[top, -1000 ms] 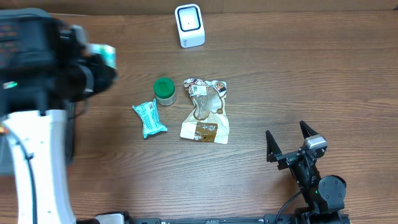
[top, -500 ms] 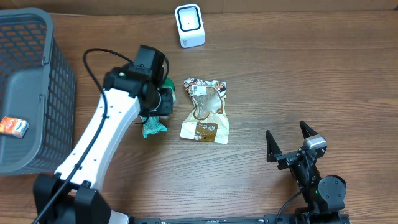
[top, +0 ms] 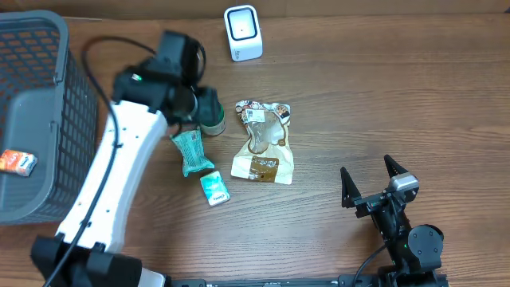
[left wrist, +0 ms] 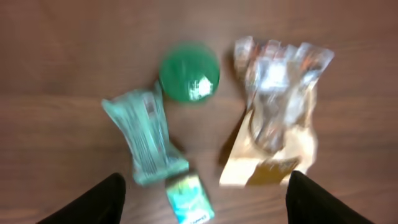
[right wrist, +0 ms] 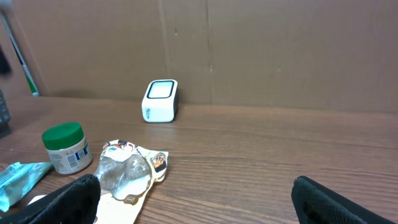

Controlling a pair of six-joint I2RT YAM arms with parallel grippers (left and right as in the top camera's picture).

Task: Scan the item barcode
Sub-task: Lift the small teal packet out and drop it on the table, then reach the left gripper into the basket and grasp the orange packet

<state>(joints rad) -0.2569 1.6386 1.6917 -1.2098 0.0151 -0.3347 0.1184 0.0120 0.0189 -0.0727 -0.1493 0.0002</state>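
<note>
The small teal box (top: 213,190) lies flat on the wooden worktop (top: 398,96). In the wrist view it sits under the left pincer (left wrist: 203,186), in the gap between the two dark fingers. That pincer is raised above the worktop with its fingers spread wide apart and nothing between them. The picture is blurred, and no barcode can be made out on the box.

Just beyond the box, further from the left pincer's fingers, a crinkled teal packet (top: 191,151) lies with one end almost touching the box. Past that stands a green-lidded jar (top: 212,118), which the overhead view shows partly covered by the pincer's body. A clear and brown pouch (top: 263,142) lies flat beside the jar and packet, under the pincer's other finger in the wrist view.

The white scanner (top: 243,32) stands well beyond the pouch at the far edge of the worktop. A grey mesh basket (top: 80,104) is on the far side of the left arm, with a small orange packet (top: 16,162) inside.

The right pincer (top: 367,167) is well apart from all of this, with its fingers wide apart and empty. It faces the pouch, the jar and the scanner.
</note>
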